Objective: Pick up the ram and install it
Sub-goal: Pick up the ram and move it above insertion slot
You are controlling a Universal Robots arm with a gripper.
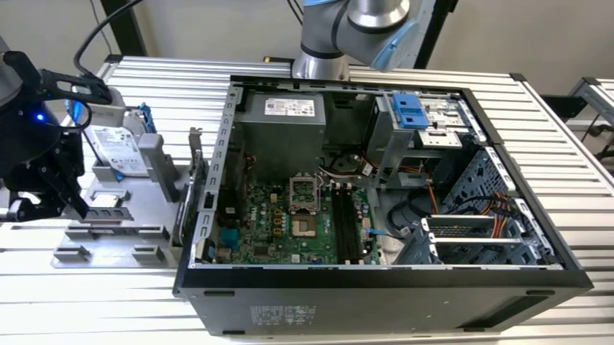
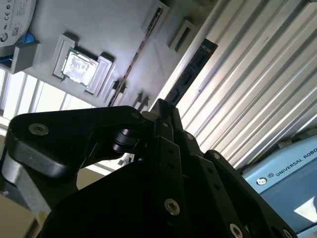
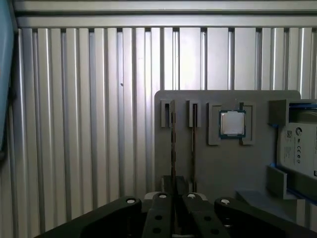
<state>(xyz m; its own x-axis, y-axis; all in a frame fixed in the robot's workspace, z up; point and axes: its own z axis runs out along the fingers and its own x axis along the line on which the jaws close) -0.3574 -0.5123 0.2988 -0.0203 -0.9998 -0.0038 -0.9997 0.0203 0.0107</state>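
The gripper (image 3: 174, 197) hangs, jaws drawn nearly together, above the gray tray (image 3: 228, 168) on the slatted table (image 3: 89, 124). The ram (image 3: 173, 144) is held between the gripper's tips, with a square chip (image 3: 232, 124) and a hard drive (image 3: 299, 146) farther along; the open computer case (image 1: 384, 287) sits at the exterior view's right.

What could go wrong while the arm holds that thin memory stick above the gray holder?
1. The ram is held in the jaws above the holder, near a second stick; the end effector might knock the one against the other.
2. The processor chip sits nearby on the same gray holder and might get knocked.
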